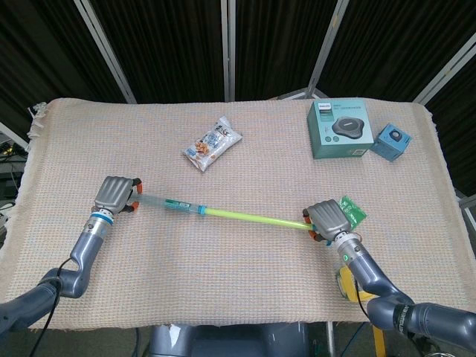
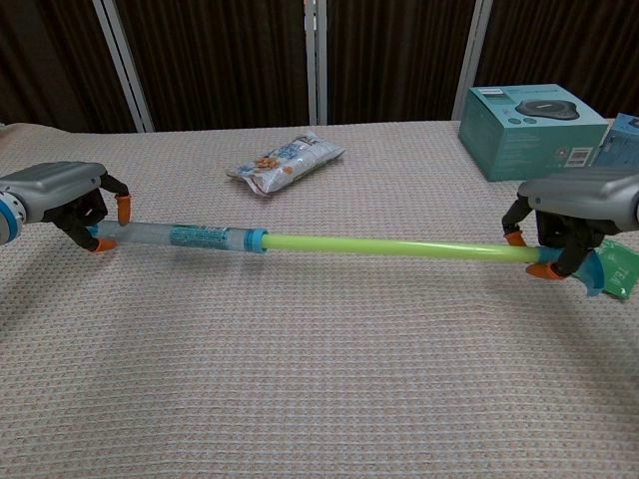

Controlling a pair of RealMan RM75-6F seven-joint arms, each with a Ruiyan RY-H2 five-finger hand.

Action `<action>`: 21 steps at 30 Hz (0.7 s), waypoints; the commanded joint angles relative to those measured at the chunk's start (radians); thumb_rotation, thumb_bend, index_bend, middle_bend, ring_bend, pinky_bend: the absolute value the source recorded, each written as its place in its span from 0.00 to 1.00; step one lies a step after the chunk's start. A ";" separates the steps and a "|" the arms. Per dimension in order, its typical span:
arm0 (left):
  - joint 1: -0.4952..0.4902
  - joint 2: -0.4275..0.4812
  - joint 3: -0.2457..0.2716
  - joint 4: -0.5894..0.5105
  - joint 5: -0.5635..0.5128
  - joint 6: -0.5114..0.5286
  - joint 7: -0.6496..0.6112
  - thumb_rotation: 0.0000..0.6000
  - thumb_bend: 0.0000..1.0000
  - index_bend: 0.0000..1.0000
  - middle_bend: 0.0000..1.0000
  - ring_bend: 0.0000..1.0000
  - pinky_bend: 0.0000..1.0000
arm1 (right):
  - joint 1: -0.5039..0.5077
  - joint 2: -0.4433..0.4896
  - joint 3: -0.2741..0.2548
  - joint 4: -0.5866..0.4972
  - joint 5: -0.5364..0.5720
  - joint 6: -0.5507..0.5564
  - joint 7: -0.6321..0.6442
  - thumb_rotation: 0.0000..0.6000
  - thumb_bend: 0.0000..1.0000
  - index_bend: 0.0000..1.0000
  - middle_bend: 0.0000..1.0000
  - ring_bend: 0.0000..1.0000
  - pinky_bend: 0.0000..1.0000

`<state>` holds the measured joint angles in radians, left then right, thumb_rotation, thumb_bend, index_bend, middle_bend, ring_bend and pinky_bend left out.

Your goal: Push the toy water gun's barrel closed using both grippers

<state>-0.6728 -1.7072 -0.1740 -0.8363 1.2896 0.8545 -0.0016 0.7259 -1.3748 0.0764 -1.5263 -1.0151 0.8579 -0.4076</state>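
The toy water gun lies across the table mat, held slightly above it. Its clear blue barrel (image 1: 171, 203) (image 2: 185, 236) is on the left and its yellow-green rod (image 1: 253, 217) (image 2: 389, 245) runs out to the right. My left hand (image 1: 117, 195) (image 2: 60, 190) grips the barrel's far left end with orange-tipped fingers curled around it. My right hand (image 1: 325, 219) (image 2: 574, 205) grips the rod's right end the same way. A long stretch of rod still shows outside the barrel.
A snack bag (image 1: 213, 144) (image 2: 286, 162) lies behind the gun's middle. A teal box (image 1: 340, 128) (image 2: 534, 117) and a small blue box (image 1: 392, 141) stand at the back right. A green packet (image 1: 351, 211) (image 2: 617, 267) lies just beside my right hand.
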 commanded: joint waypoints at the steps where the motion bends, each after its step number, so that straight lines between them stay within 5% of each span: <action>1: 0.001 0.008 -0.004 -0.017 -0.002 0.010 0.005 1.00 0.34 0.79 0.89 0.83 1.00 | 0.002 0.000 0.003 -0.003 -0.001 -0.001 0.003 1.00 0.48 0.66 1.00 1.00 1.00; 21: -0.072 -0.021 -0.085 -0.339 -0.138 0.053 0.262 1.00 0.34 0.81 0.89 0.83 1.00 | 0.102 -0.096 0.079 -0.010 0.106 -0.003 -0.067 1.00 0.49 0.66 1.00 1.00 1.00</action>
<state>-0.7336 -1.7180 -0.2509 -1.1614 1.1640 0.9017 0.2461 0.8222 -1.4651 0.1518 -1.5398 -0.9139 0.8556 -0.4696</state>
